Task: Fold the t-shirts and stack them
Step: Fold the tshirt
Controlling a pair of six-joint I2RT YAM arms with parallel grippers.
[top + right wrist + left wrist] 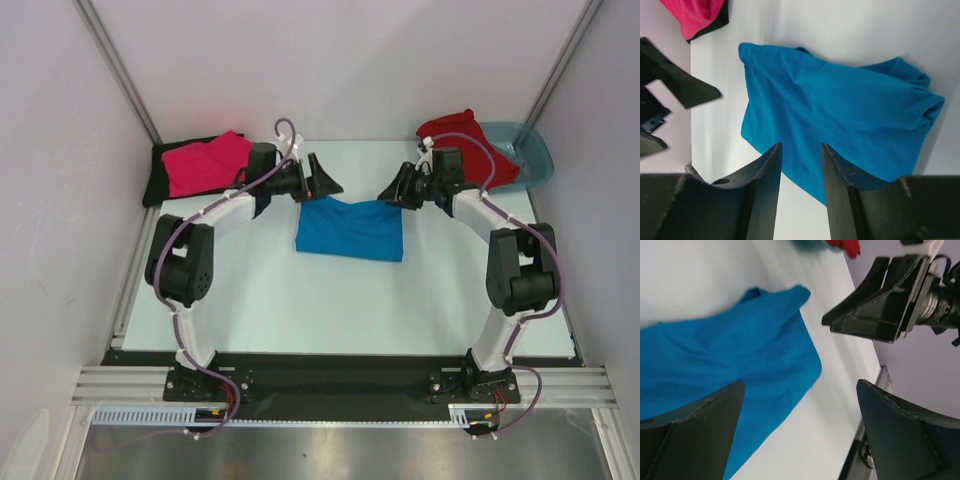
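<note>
Smooth pale table (pixel 300 300); soft blue t-shirt (pixel 350 228) folded, rumpled rectangle.

A pale mint surface (pixel 300 300) sat between plain white walls (pixel 340 60), aluminium posts (pixel 118 70) rising at the rear corners. A black strip (pixel 340 375) and a brushed metal sheet (pixel 350 450) ran along its near edge under soft, even light.

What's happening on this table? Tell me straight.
Two robot arms are working on t-shirts. The blue t-shirt lies folded mid-table; the left end effector and right end effector hover at its far edge, both open, holding nothing. The pink t-shirt lies on the black t-shirt far left; the red t-shirt lies over the teal tub far right.
</note>
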